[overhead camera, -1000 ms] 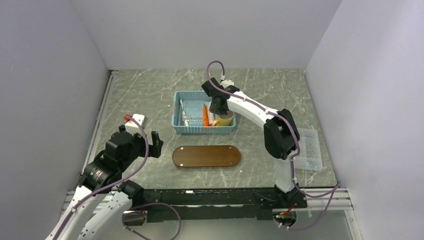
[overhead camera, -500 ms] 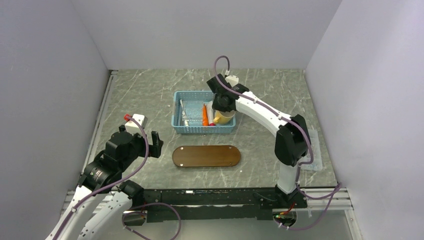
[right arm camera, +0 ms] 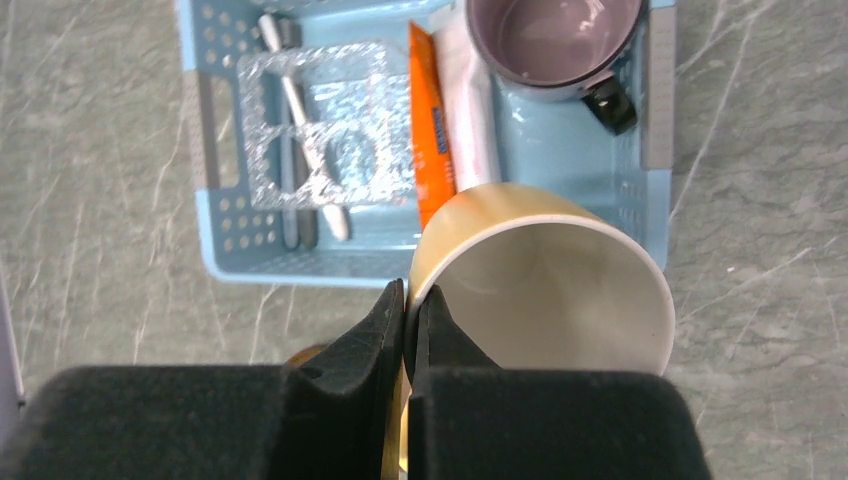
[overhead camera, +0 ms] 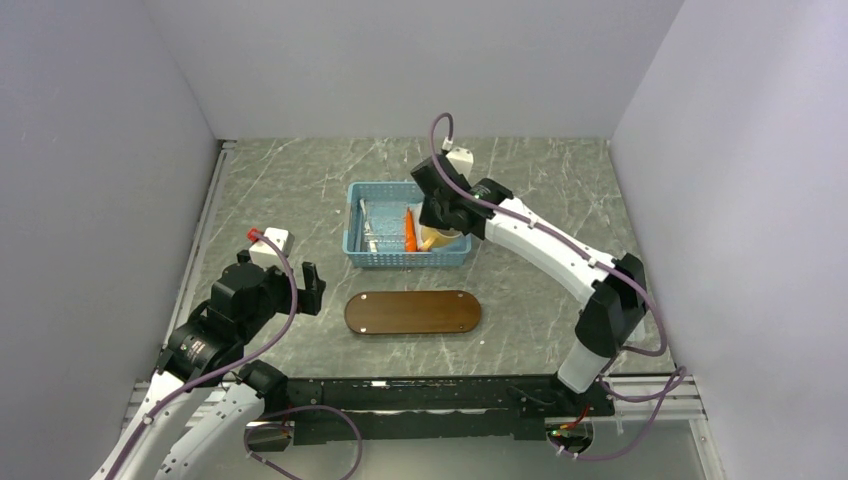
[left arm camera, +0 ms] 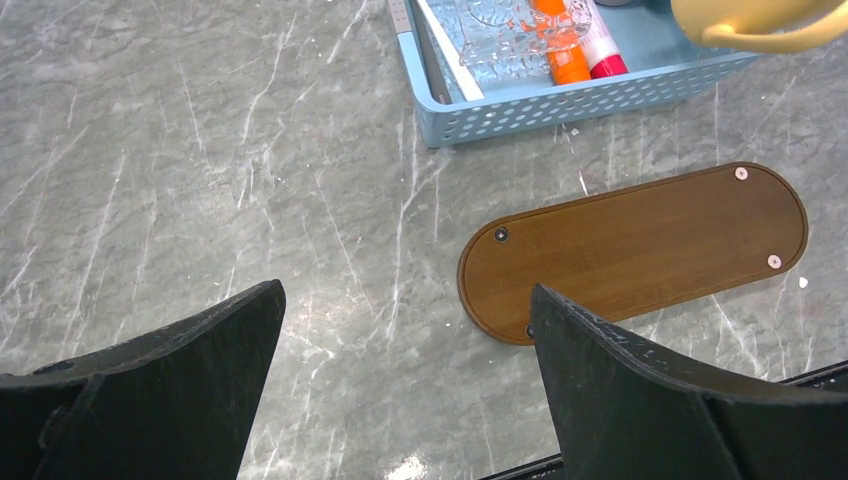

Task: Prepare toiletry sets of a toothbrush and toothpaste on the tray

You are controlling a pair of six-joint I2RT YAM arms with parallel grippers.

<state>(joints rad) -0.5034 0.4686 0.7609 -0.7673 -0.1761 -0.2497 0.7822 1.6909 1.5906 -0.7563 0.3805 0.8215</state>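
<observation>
The dark-brown oval tray [overhead camera: 412, 312] [left arm camera: 640, 245] lies bare on the table in front of the light-blue basket [overhead camera: 405, 262] [right arm camera: 300, 268]. In the basket, an orange toothpaste [right arm camera: 430, 130] [overhead camera: 410, 230] lies beside a thin white toothbrush [right arm camera: 272, 35], which is partly under a clear embossed plastic dish [right arm camera: 330, 125]. My right gripper [right arm camera: 412, 290] [overhead camera: 440, 205] is shut on the rim of a yellow mug [right arm camera: 545, 290], held over the basket's front right corner. My left gripper [left arm camera: 405, 290] [overhead camera: 310, 285] hangs open over bare table, left of the tray.
A grey mug [right arm camera: 555, 40] stands in the basket's far right corner. A white tube [right arm camera: 468, 110] lies next to the toothpaste. Walls close in the table on the left, back and right.
The right arm's elbow has swung out to the right and nearer, while its gripper stays over the basket with the yellow mug. The left arm has not moved.
</observation>
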